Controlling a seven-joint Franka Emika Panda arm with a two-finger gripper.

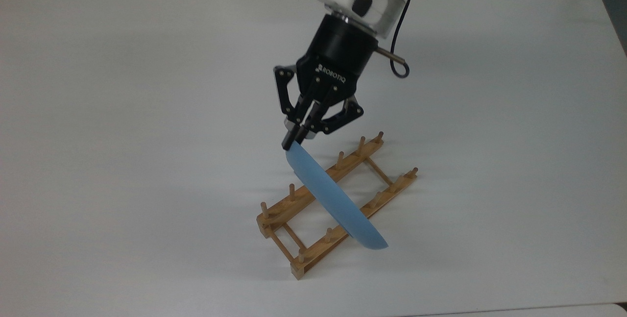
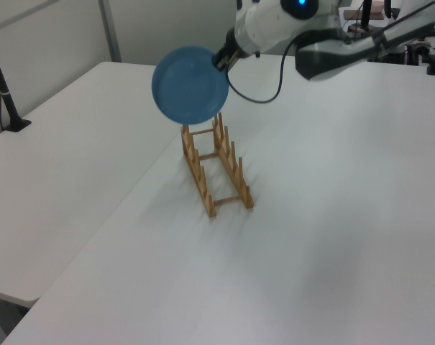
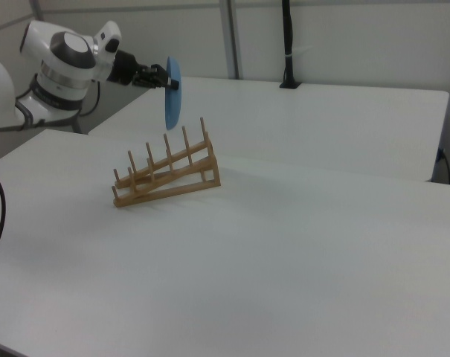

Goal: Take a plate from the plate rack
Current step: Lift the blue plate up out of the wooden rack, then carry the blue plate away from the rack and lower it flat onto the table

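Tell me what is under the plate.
The plate, gripped at its rim by the gripper, hangs clear above the plate rack. In the top view it covers part of both rails.

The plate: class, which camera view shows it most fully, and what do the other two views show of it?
The left view: the plate turns its whole round face to the camera, with the gripper shut on its rim. The top view shows the plate as a slanted sliver crossing the plate rack. The right view shows it edge-on above the rack.

obstacle: plate rack (image 1: 338, 207) pegs below | open table (image 1: 147, 111) all around
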